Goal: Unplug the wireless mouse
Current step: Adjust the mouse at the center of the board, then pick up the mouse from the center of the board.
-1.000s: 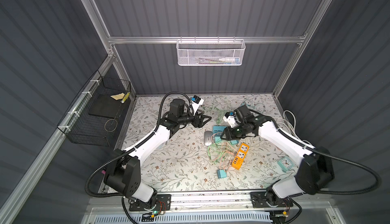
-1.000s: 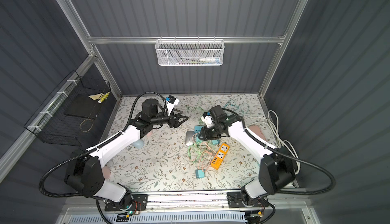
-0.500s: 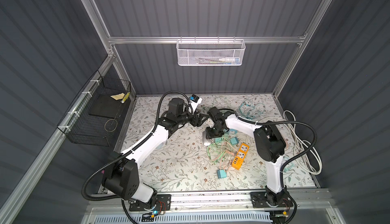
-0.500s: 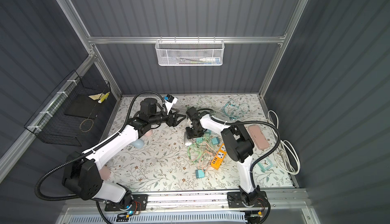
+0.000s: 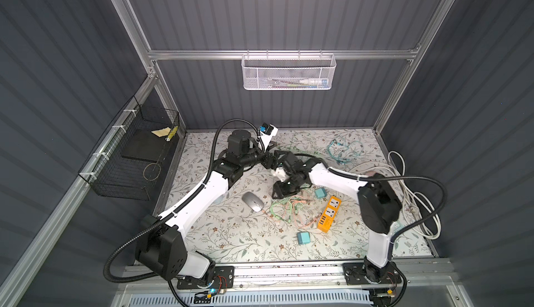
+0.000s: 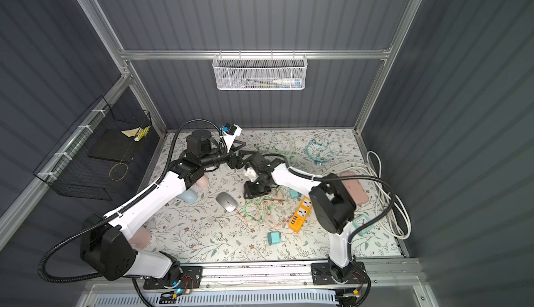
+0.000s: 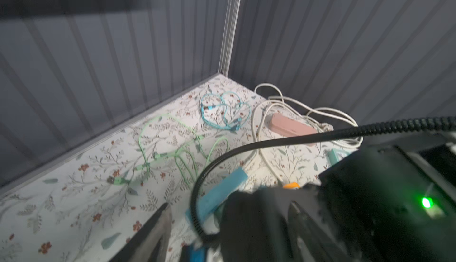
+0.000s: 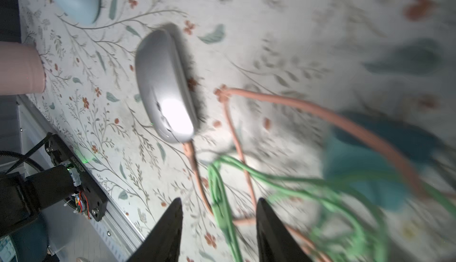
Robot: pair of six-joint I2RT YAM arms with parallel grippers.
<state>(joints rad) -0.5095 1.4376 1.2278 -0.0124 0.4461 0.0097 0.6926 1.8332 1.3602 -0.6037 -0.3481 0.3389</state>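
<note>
The right gripper (image 8: 219, 200) has its 2 fingers parted, gripping nothing, just above a pink cable (image 8: 196, 172) and tangled green cables (image 8: 283, 179). The pink cable is plugged into the silver mouse (image 8: 165, 85), which lies close by on the floral mat (image 5: 231, 242). The left gripper (image 7: 228, 205) is spread wide and empty, raised beside the right arm.

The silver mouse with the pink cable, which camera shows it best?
The right wrist view: the mouse shows close up, with the pink cable plugged into its end. Both top views show the mouse whole but small. The left wrist view misses it.
</note>
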